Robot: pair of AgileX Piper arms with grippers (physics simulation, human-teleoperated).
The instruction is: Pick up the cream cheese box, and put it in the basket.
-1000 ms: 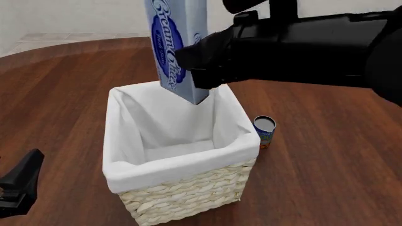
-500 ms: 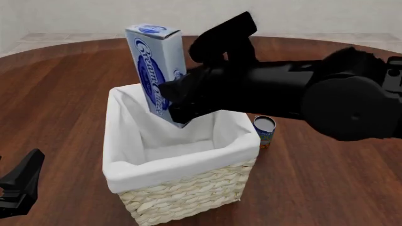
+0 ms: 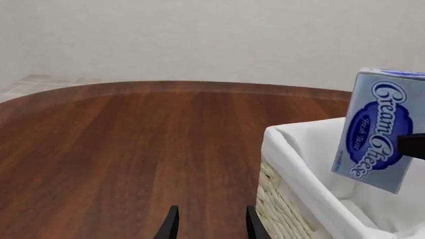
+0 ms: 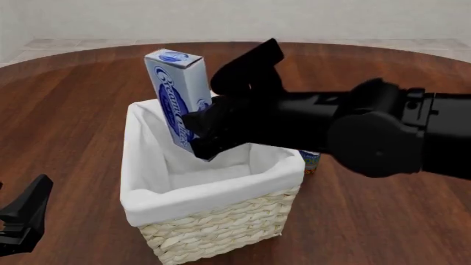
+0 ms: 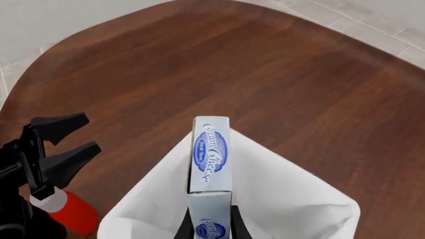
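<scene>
The cream cheese box (image 4: 175, 91) is white and light blue with a dark blue oval logo. It stands on end, tilted, with its lower end inside the basket (image 4: 213, 191). My right gripper (image 4: 200, 134) is shut on the box's lower part, over the basket's far side. The right wrist view shows the box (image 5: 210, 155) between the fingers, above the white liner (image 5: 292, 196). My left gripper (image 4: 26, 216) is open and empty at the near left, apart from the basket. The left wrist view shows its gripper (image 3: 211, 229), the basket rim (image 3: 292, 167) and the box (image 3: 375, 130).
A small blue can (image 4: 311, 160) stands on the table just right of the basket, mostly hidden behind my right arm. The brown wooden table (image 4: 74, 110) stretches left and beyond the basket. The left arm (image 5: 50, 149) shows in the right wrist view.
My right arm has come down and carried the box from above the basket until its lower end is inside. The left arm has not moved.
</scene>
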